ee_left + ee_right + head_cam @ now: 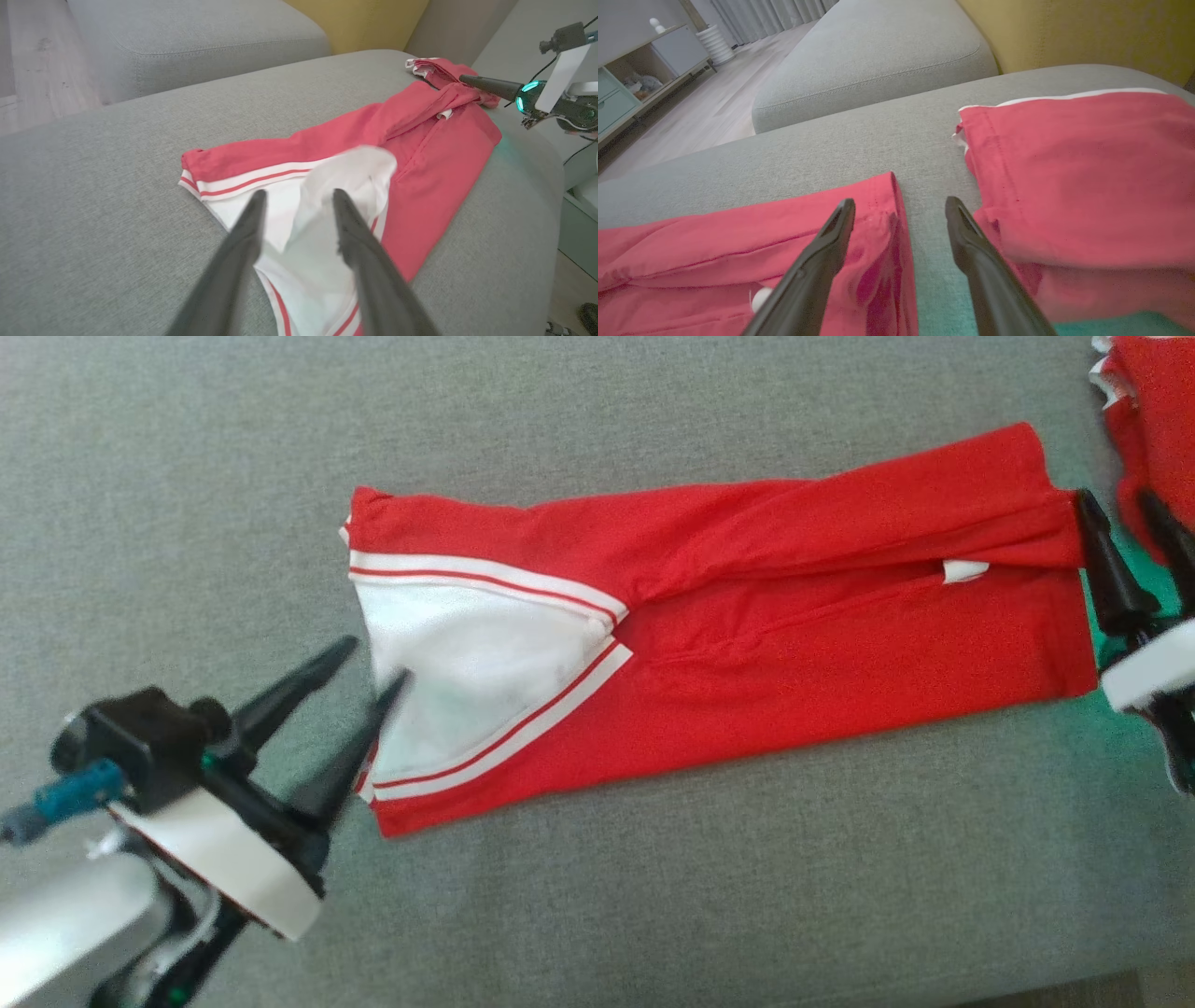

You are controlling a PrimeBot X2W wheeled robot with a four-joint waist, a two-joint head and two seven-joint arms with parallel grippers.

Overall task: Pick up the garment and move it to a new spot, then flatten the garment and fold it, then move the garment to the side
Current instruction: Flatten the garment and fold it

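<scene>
The garment (747, 616) is red with a white panel and red-and-white striped bands, and lies folded into a long strip on the grey cushion (653, 896). My left gripper (377, 661) is open at the garment's white left end. In the left wrist view a raised fold of white cloth (345, 172) stands between the open fingers of the left gripper (299, 193). My right gripper (1115, 497) is open at the garment's right end. In the right wrist view the right gripper (900, 201) straddles the red hem (896, 224), with bare cushion between its fingers.
A second folded red garment (1153, 392) lies just right of my right gripper, close to its outer finger (971, 233). A second grey cushion (878, 60), a yellow backrest (1087, 32) and a wooden floor (714, 112) with a cabinet lie beyond.
</scene>
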